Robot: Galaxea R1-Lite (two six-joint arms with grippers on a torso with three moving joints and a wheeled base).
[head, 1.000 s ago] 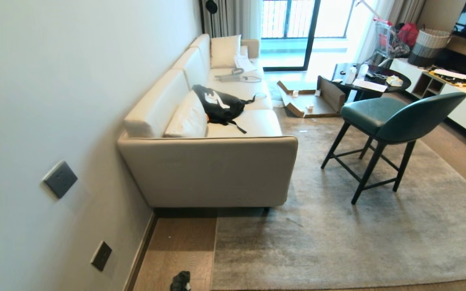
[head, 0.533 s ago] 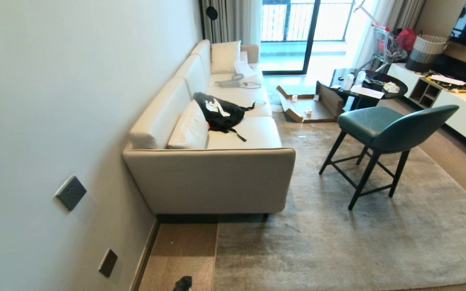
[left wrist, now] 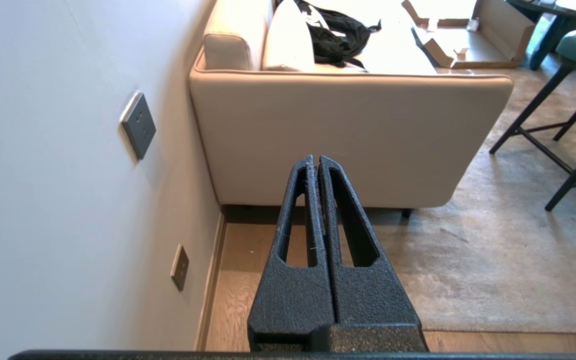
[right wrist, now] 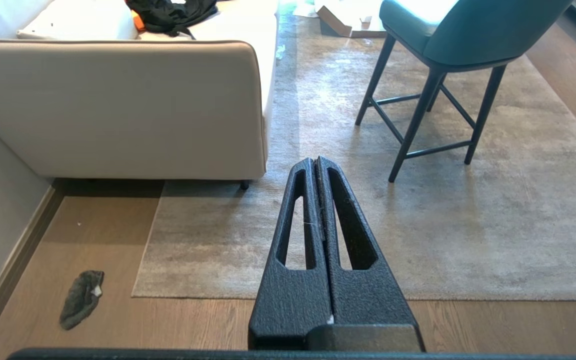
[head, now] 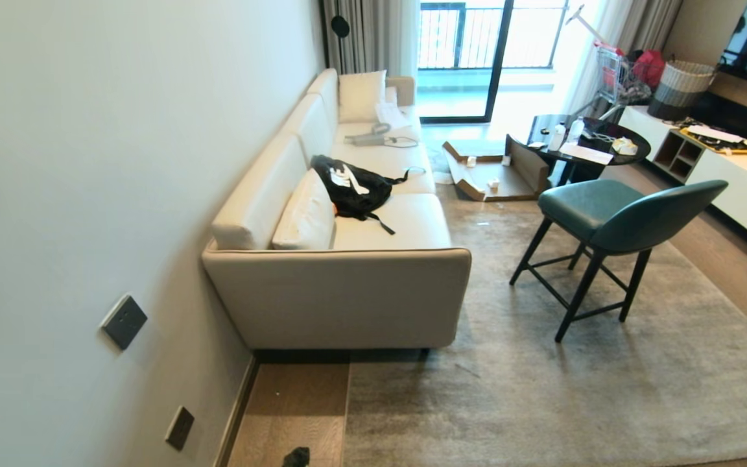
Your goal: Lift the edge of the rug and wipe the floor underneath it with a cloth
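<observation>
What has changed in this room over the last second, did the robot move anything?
Nothing in the room moved: only the robot's head camera shifted, so the whole picture slid. The cloth lies untouched on the floor beside the rug edge. Left gripper and right gripper stay shut, empty.

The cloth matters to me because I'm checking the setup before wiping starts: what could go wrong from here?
The cloth lies crumpled on the floor close to the wall, so a reach could bump it. The rug edge lies flat, hard to pinch. The sofa and chair seem to weigh the rug down.
</observation>
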